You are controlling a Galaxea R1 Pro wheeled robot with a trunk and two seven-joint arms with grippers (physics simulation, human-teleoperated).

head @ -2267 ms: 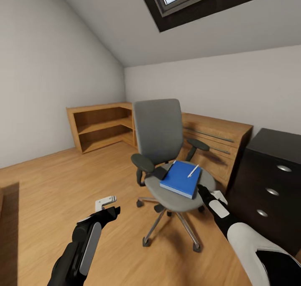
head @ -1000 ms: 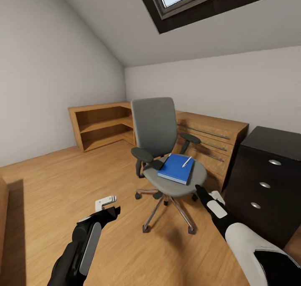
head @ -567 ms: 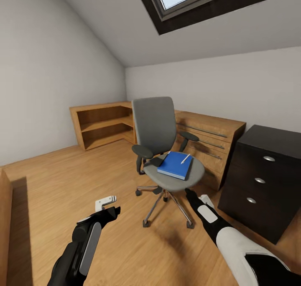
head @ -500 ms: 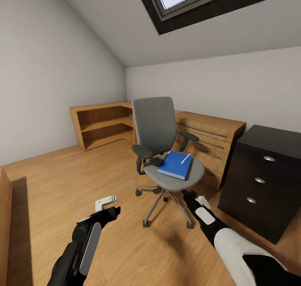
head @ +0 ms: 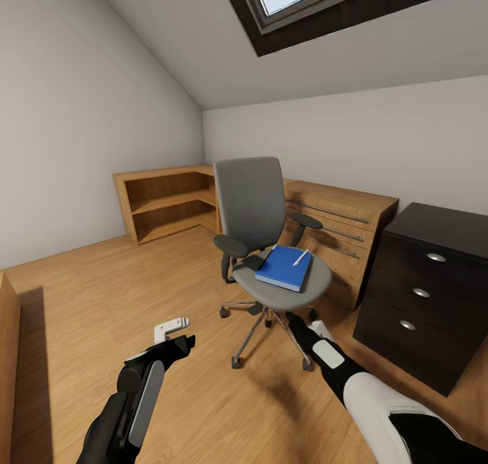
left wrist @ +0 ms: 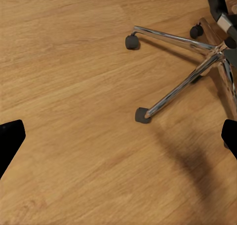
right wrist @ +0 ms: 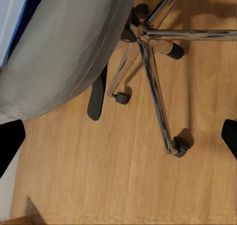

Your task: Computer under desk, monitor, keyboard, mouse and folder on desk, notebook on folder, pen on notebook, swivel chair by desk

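Swivel chair (head: pixel 261 237) stands mid-floor, well apart from the black three-drawer unit (head: pixel 427 291) at right; tall back toward the far wall, seat facing the robot. Wooden dresser (head: pixel 339 237) just behind it, low open shelf (head: pixel 166 203) in the corner.

On the seat: blue notebook (head: pixel 285 268) lying flat, long axis running front to back of the seat, skewed slightly. A darker flat item pokes out beneath its left edge; can't identify it. Pen (head: pixel 301 257) rests on the notebook near its far right corner, tilted diagonally, tip toward the dresser.

Left gripper (head: pixel 175 334) hangs over bare floor, jaws spread wide, holding nothing. Right gripper (head: pixel 298 323) sits low by the chair's star base (right wrist: pixel 153 67), jaws wide apart in wrist view, empty, touching nothing.
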